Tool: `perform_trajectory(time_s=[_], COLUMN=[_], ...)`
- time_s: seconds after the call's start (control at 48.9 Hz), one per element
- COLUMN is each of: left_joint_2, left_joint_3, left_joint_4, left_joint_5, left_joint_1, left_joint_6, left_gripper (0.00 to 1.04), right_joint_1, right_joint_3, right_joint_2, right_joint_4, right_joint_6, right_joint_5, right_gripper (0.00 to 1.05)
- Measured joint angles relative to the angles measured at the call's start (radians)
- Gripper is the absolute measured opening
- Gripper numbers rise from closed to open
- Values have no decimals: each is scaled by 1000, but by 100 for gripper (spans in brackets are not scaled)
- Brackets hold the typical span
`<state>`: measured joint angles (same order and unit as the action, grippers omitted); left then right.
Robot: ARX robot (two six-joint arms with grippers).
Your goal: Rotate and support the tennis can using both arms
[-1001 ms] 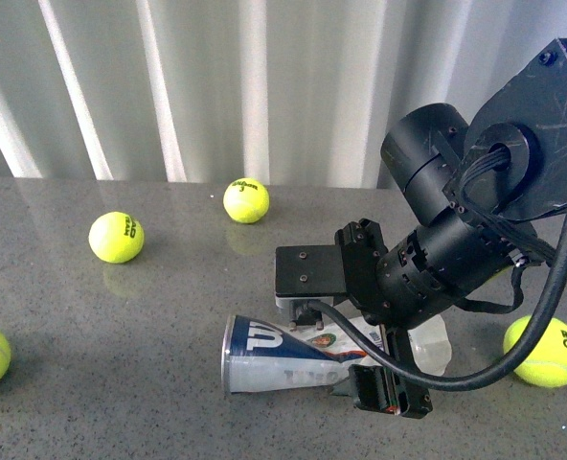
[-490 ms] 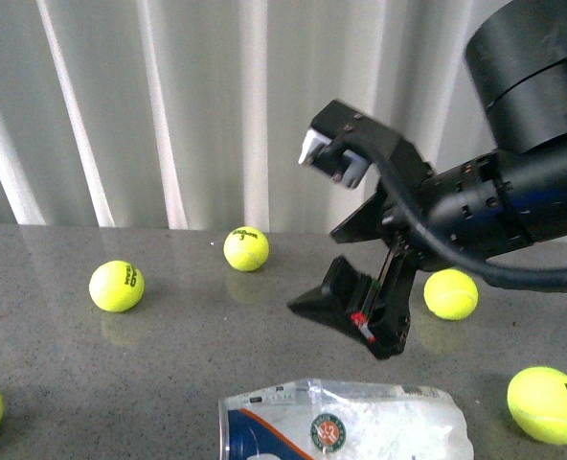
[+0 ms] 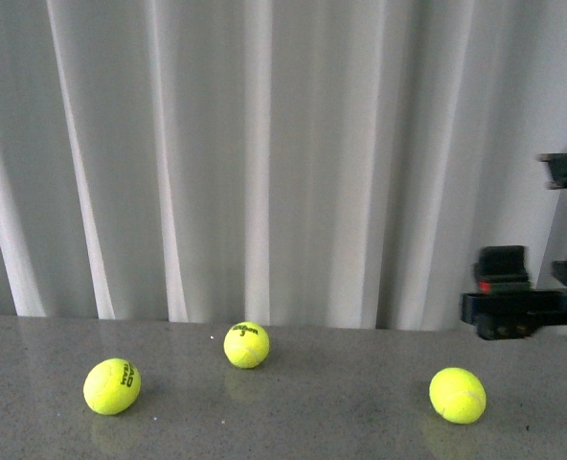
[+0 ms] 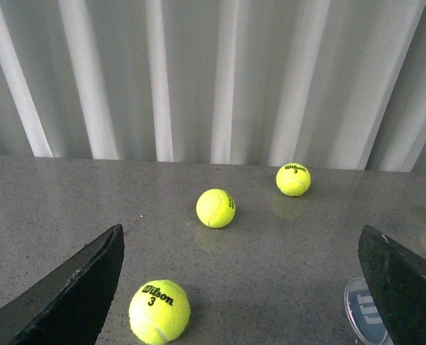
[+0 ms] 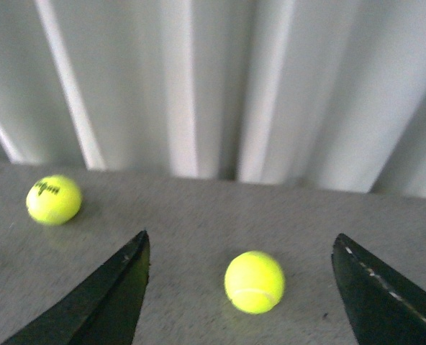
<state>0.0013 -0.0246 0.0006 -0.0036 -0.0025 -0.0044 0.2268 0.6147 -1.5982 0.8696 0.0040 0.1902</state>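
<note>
The tennis can is out of the front view. Only its round blue-and-white end (image 4: 363,313) shows in the left wrist view, low on the grey table, half hidden behind one finger (image 4: 407,287) of my left gripper. My left gripper (image 4: 242,237) is open and empty above the table, with the can's end just inside that finger. My right gripper (image 5: 240,236) is open and empty, raised over a yellow ball (image 5: 255,282). In the front view the right gripper (image 3: 513,240) shows at the far right edge, above the table.
Yellow tennis balls lie on the grey table (image 3: 293,422): one at the left (image 3: 112,386), one in the middle (image 3: 246,345), one at the right (image 3: 457,395). The left wrist view shows a near ball (image 4: 159,311) and others (image 4: 215,208) (image 4: 293,180). A white curtain (image 3: 264,153) hangs behind.
My right gripper has let go of the can, lifted and swung off to the right. The front view has tipped upward, and the can has dropped out of it.
</note>
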Motion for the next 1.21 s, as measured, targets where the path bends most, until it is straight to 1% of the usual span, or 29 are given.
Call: perform_trajectory(time_s=[0.041,0.102,0.123,0.225,0.306,0.368,0.593,0.674,0.695,0.736,0.756,0.838,0.981,1.205], left_joint_2=[0,0,0,0,0,0,0,0,0,0,0,0,0,0], left_joint_3=[0,0,0,0,0,0,0,0,0,0,0,0,0,0], left_joint_4=[0,0,0,0,0,0,0,0,0,0,0,0,0,0], left_joint_5=[0,1,1,3,3,3,3,3,3,3,3,3,3,3], left_joint_1=[0,0,0,0,0,0,0,0,0,0,0,0,0,0], left_joint_6=[0,0,0,0,0,0,0,0,0,0,0,0,0,0], left_gripper=[98,98,98,98,98,98,98,98,98,98,98,98,98,98], right_joint_1=[-14,-35,-39,-72,-91,-100,-142,-150,-153,-180,-196,-224,-225,-225], right_joint_3=[-54,-118,-128,-218,-301,-338,-448,-488,-498,-518,-529,-554,-584,-605], right_joint_2=[27,84,93,175,242,285,443,452,457,477,496,588,730,886], right_joint_4=[82,138,141,156,156,152,104,150,149,137,122,61,-50,-183], right_joint_6=[0,0,0,0,0,-1,-3,-4,-4,-4,-4,-4,-4,-4], right_joint_5=[0,-6,-9,-28,-60,-74,-103,-115,-121,-168,-185,-184,-188,-189], right_gripper=[64,54,52,34,15,4,3,3,3,3,3,3,3,3])
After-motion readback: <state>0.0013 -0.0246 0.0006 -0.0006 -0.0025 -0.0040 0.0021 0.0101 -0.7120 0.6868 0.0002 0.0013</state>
